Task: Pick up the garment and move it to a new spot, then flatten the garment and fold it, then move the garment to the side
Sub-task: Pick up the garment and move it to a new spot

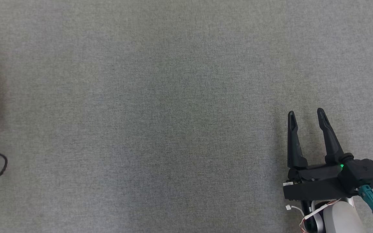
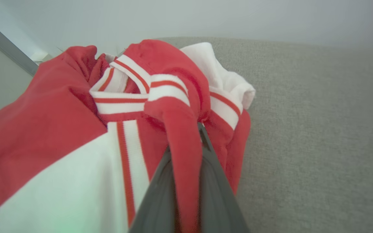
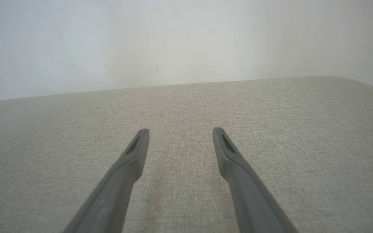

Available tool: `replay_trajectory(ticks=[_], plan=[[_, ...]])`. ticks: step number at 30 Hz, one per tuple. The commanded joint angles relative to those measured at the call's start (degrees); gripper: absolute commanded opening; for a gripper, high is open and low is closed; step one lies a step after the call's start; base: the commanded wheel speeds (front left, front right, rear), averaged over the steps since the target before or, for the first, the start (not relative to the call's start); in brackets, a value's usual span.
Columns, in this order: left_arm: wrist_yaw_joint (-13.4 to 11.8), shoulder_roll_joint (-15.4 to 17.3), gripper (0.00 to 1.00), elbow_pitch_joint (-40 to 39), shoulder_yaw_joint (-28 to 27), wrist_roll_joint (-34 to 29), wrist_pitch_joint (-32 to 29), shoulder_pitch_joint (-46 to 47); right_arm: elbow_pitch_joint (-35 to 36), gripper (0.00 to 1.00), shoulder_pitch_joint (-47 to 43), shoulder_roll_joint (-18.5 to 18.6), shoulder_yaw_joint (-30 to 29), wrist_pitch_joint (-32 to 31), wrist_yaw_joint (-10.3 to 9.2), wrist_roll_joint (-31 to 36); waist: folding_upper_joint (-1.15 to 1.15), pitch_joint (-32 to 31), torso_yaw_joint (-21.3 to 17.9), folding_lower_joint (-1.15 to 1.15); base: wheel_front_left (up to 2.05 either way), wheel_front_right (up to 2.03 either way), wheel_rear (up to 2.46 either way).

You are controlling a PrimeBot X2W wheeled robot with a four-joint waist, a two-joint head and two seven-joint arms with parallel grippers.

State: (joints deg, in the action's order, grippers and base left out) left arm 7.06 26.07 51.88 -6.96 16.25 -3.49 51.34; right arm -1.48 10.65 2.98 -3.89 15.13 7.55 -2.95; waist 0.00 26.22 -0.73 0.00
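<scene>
I see the left gripper [image 2: 185, 142] clamped on a red fold of the garment [image 2: 44, 113]. Right gripper [image 1: 306, 112] spread wide above the grey fabric surface [image 1: 173, 113].

The garment [image 2: 44, 129] is red and white with striped trim; the woven surface [image 1: 173, 113] is plain grey.

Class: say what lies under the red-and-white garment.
The grey surface runs up to the garment edge. The left hand pinches a red fold. Anything directly underneath is covered.
</scene>
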Motion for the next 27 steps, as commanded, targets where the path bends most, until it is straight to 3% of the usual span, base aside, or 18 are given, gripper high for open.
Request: replay_trajectory(ticks=[1,8,14,21,27], plan=[[0.1,-0.3,0.0,-0.2,0.1,-0.2,0.8,1.2,0.1,1.0,-0.2,-0.2,0.1,0.0,-0.12,-0.1,0.0,-0.7,0.4,0.0,0.0,0.0,0.0],[0.3,-0.1,0.0,-3.4,1.1,0.3,7.4,3.8,-0.8,1.0,-1.3,-0.2,0.5,0.0,-0.12,-0.8,0.0,-4.4,1.6,0.0,0.0,0.0,0.0],[0.5,0.6,0.0,-9.9,3.8,0.4,9.5,6.8,-1.9,1.0,-1.9,-0.2,1.5,0.0,-0.12,-2.7,0.0,-7.7,1.1,0.0,0.0,0.0,0.0],[0.3,0.4,0.0,-21.9,9.0,2.2,6.7,10.0,-3.3,1.0,-2.8,-0.2,2.5,0.0,-0.12,-5.3,0.0,-11.1,-2.1,0.0,0.0,0.0,0.0],[0.4,-2.9,0.0,-32.6,14.4,3.8,1.7,11.3,-4.3,1.0,-3.7,-0.2,3.3,0.0,-0.12,-7.6,0.0,-13.9,-7.7,0.0,0.0,0.0,0.0]])
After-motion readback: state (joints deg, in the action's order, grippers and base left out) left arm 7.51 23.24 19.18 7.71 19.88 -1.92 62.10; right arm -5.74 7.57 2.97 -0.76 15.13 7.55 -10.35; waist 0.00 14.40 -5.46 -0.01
